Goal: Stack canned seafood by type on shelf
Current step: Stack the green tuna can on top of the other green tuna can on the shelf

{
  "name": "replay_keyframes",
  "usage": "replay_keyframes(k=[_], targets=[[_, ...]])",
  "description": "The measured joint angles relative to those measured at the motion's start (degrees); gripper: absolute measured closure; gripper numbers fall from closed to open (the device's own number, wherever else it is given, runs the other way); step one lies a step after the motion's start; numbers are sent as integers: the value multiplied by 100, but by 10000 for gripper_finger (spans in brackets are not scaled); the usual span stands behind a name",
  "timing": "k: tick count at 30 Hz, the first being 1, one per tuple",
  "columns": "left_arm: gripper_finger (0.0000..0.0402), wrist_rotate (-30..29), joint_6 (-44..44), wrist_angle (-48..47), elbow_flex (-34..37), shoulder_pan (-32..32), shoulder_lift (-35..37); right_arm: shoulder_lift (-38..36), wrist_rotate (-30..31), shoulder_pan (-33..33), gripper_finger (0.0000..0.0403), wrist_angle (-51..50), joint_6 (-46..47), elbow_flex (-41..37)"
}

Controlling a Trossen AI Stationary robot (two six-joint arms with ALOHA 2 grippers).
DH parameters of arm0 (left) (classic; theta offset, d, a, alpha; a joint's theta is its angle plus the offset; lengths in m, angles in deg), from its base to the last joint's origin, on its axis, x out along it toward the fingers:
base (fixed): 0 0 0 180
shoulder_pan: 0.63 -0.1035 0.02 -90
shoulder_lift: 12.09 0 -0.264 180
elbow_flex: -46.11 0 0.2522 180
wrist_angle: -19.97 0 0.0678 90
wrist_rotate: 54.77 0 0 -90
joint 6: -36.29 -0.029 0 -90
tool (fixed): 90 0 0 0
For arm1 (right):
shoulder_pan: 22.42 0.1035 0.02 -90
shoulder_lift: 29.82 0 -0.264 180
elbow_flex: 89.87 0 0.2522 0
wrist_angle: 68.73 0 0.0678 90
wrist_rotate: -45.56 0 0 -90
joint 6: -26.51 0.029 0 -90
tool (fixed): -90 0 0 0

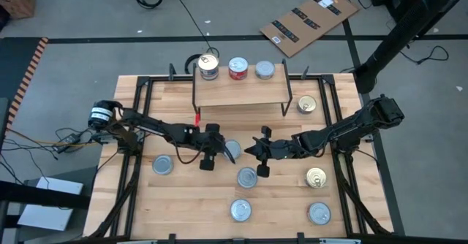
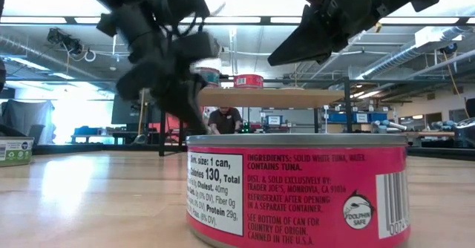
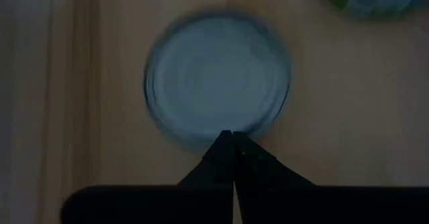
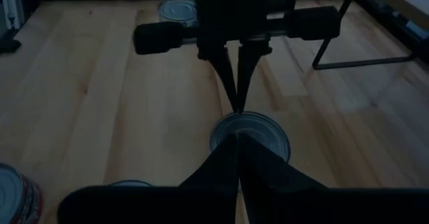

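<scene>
Wood-plank table [image 1: 183, 200], black frame; grey floor, cardboard [image 1: 308, 20] beyond.

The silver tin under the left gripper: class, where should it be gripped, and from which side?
Grip the tin across its side wall, coming straight down. It lies flat, lid up, short and wide, so the lid gives no hold. The left gripper above it is shut and would likely need opening first.
</scene>
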Motion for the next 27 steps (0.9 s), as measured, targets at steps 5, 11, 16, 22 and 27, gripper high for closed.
replay_keyframes(k=[5,11,16,22,27], targets=[[399,4,-276,820,-13,160,346,0,0,0,382,55,0,0],[399,51,-439,1672,-8,265,369,-1,0,0,382,210,0,0],[399,371,-448,1677,-8,263,366,-1,0,0,382,256,0,0],[399,457,-435,1671,56,263,366,0,0,0,382,257,0,0],[399,455,-283,2992,561,263,364,-1,1,0,382,259,0,-1]])
